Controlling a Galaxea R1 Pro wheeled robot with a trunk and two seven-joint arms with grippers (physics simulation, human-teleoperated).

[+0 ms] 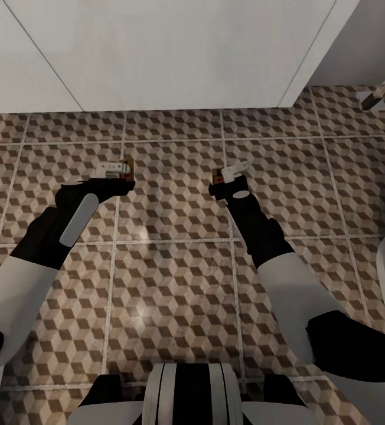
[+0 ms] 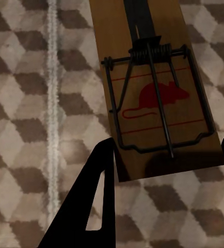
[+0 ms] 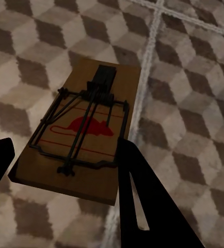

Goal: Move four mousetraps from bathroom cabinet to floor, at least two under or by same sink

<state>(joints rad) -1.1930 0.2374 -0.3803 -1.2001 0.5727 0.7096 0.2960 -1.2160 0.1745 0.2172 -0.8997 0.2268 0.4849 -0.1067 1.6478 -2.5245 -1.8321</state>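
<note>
Both arms are low over the bathroom floor (image 1: 175, 248), each with a mousetrap at its tips. The left gripper (image 2: 163, 165) has its jaws spread around the near end of the left mousetrap (image 2: 150, 98); the right gripper (image 3: 65, 160) likewise straddles the right mousetrap (image 3: 81, 134). I can't tell whether the pads touch wood, or whether the traps sit flat on the tile yet. To place cleanly: lower until the board is flat, open wider, retract straight back. Keep fingers off the spring bar.
</note>
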